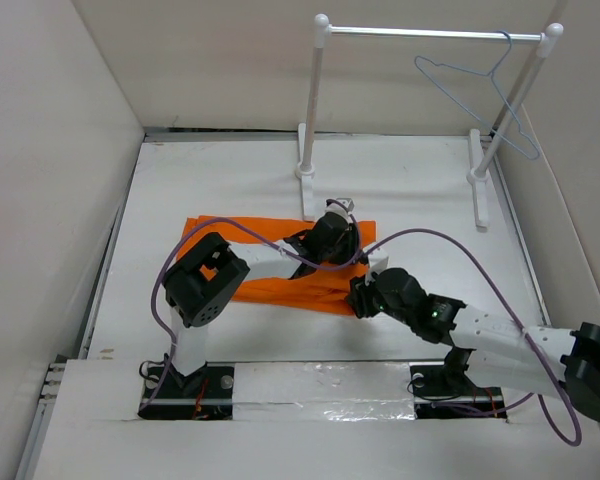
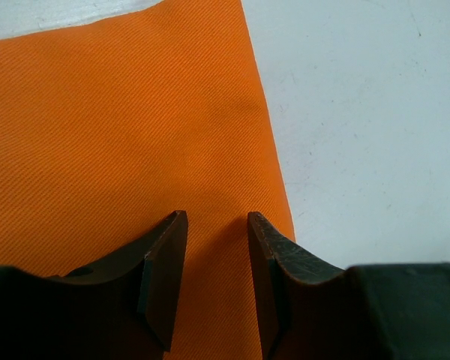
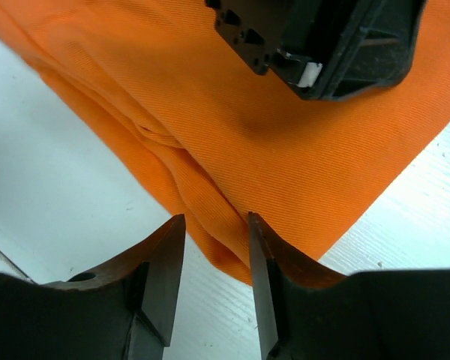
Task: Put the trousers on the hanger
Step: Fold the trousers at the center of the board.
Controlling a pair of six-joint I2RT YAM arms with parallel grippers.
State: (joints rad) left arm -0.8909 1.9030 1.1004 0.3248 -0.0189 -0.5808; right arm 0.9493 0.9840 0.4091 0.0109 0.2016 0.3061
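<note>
The orange trousers (image 1: pixel 255 238) lie folded flat on the white table. The pale blue wire hanger (image 1: pixel 477 82) hangs by its hook from the metal crossbar at the back right. My left gripper (image 1: pixel 352 248) is open and low over the trousers (image 2: pixel 120 112) near their right edge (image 2: pixel 217 217). My right gripper (image 1: pixel 354 293) is open at the near right corner; its jaws (image 3: pixel 216 219) straddle a folded edge of the trousers (image 3: pixel 285 142) without closing on it. The left gripper's black body (image 3: pixel 322 37) shows just beyond.
A white two-post rail stand (image 1: pixel 315 100) with a metal crossbar (image 1: pixel 420 33) stands at the back of the table (image 1: pixel 410 190). White walls enclose the left, back and right. The two arms sit close together over the cloth.
</note>
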